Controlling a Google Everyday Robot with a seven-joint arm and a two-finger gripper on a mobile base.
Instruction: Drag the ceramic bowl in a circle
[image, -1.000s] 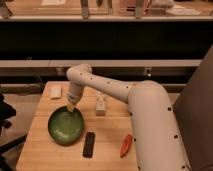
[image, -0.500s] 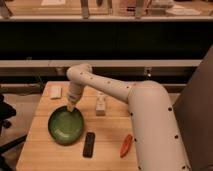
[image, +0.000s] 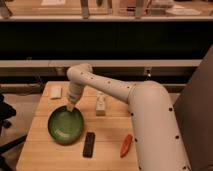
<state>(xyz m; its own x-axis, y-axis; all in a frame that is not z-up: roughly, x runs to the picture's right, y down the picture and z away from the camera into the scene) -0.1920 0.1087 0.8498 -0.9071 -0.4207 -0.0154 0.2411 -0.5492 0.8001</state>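
Lying on the wooden counter (image: 45, 150) nearest the camera, black bar (image: 89, 144) just right of the ceramic bowl (image: 65, 125) and orange object (image: 126, 145) farther right, then the bowl itself, pincer (image: 70, 107) at its far rim, grip state unclear, white block (image: 101, 105) beyond-right.

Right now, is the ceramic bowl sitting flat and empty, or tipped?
Flat and empty: the ceramic bowl rests level on the table, bare green inside. The gripper meets its far rim.
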